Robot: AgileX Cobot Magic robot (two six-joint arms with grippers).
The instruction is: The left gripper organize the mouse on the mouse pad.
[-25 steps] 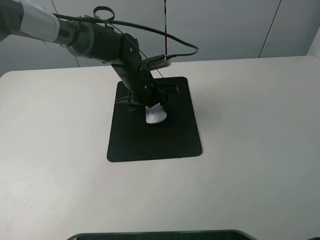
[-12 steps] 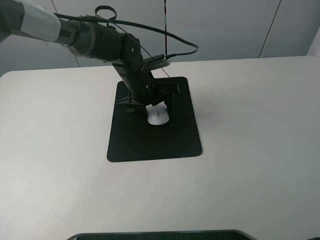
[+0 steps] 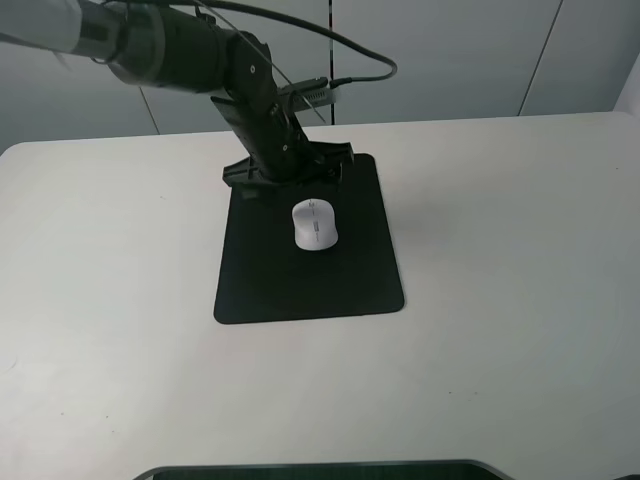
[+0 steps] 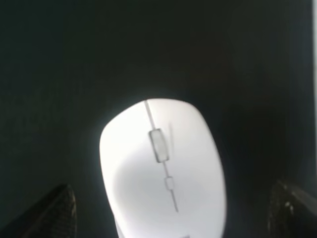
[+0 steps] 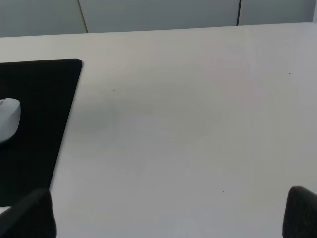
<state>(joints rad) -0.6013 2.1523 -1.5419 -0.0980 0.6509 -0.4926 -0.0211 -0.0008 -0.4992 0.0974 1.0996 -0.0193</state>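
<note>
The white mouse [image 3: 315,224] lies flat on the black mouse pad [image 3: 300,285], in its far half, with its grey wheel facing up. My left gripper [image 3: 290,176] hangs open just behind and above the mouse, apart from it. In the left wrist view the mouse [image 4: 163,168] lies on the pad [image 4: 148,49] between the two spread dark fingertips [image 4: 57,213], which do not touch it. Over bare table to the right of the pad, my right gripper [image 5: 163,213] is open and empty. Its view catches the mouse [image 5: 7,126] and the pad's corner [image 5: 39,94].
The pad lies on a white table [image 3: 500,250] in front of a grey panelled wall. The left arm's black cable [image 3: 350,62] loops above the pad's far edge. A dark edge [image 3: 320,470] runs along the table's near side.
The left gripper has opened, let go of the mouse and lifted back toward the pad's far edge. The mouse stays on the pad, now fully uncovered.
</note>
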